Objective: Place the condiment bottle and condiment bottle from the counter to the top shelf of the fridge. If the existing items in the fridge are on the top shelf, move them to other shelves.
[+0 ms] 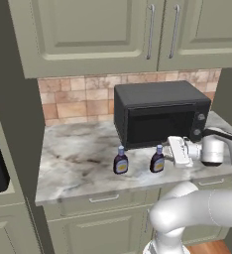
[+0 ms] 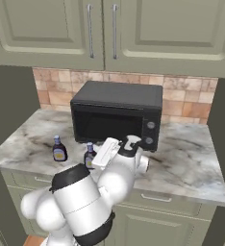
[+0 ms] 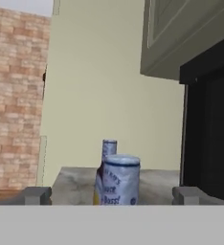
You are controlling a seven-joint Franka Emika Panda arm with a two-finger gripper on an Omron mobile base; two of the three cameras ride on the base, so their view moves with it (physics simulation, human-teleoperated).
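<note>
two condiment bottles [image 1: 120, 161] [image 1: 157, 159] on counter [image 1: 73, 158]

2 condiment bottles [image 1: 121, 162] side by side on counter [image 1: 73, 163], before microwave [image 1: 160, 113]

Two small dark-brown sauce bottles with bluish-purple necks and yellow-and-white labels stand on the desk, one to the left [image 1: 120, 161] and one to the right [image 1: 157, 160]. There is one grey-white marble desk with dark veins [image 1: 73, 158]. One black boxy microwave [image 1: 157, 116] sits on it. Two sage-green upper cabinet doors with silver bar handles hang above, one [image 1: 88, 30] and another [image 1: 207, 27]. Two silver drawer handles show below the slab.
</note>
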